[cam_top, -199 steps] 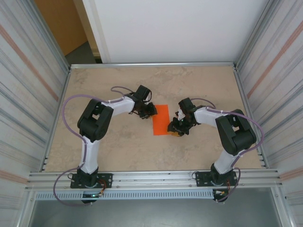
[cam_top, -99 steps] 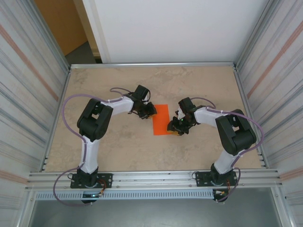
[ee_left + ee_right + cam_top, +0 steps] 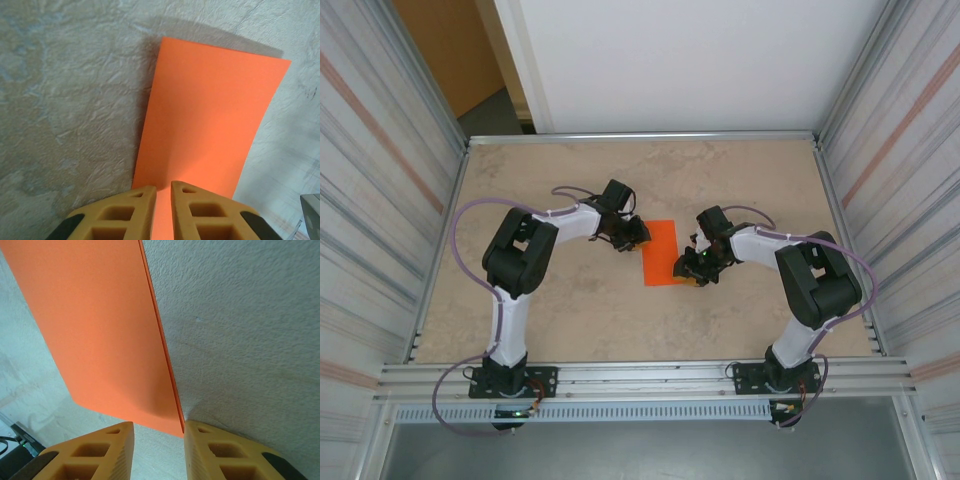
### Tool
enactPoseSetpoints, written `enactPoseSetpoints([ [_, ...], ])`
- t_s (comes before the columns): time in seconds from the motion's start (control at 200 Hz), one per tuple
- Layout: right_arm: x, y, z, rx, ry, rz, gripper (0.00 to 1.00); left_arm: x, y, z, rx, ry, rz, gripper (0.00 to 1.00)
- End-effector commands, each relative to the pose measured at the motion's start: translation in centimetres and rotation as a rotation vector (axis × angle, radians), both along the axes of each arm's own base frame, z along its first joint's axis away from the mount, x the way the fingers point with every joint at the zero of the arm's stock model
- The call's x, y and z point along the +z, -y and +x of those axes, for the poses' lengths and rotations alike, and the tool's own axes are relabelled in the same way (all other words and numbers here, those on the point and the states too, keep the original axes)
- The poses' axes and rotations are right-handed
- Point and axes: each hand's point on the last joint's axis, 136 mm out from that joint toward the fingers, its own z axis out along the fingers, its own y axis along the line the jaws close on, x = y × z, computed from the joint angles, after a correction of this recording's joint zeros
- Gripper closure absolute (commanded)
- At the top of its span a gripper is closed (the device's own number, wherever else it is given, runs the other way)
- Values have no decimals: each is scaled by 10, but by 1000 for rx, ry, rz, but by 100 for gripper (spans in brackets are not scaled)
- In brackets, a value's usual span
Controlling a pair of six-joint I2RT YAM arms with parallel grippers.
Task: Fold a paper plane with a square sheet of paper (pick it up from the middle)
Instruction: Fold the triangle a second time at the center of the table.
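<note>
2 claws flanking folded orange paper [image 3: 660, 252]

Beige mottled table [image 3: 570, 300] between ribbed metal side walls [image 3: 380, 200], white panel [image 3: 680, 60] behind, aluminium rail [image 3: 650, 378] in front.

Both arms reach from their bases at the near edge toward the table's middle, elbows bent outward, wrists turned inward to face each other.

Left gripper [image 3: 161, 200] — held low at the surface, wrist angled down. Its yellow fingers [image 3: 137, 210] stand nearly together, a narrow slit between them, over the orange sheet [image 3: 210, 125].

Right gripper [image 3: 159, 440] — likewise low, wrist tilted down. Its fingers [image 3: 215, 450] stand moderately apart, one on each side of the sheet's corner; a grip cannot be confirmed.
</note>
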Motion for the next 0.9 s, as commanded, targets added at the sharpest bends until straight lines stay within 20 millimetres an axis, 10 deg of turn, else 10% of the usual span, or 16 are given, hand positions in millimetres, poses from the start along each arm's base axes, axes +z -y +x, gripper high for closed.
enactPoseSetpoints([
  [0.0,2,-6,-4,38,-3,5,69,-71,-42,-30,57,-159,200,82],
  [0.897,-4,8,-7,11,-11,-50,71,-73,-41,-30,53,-160,194,83],
])
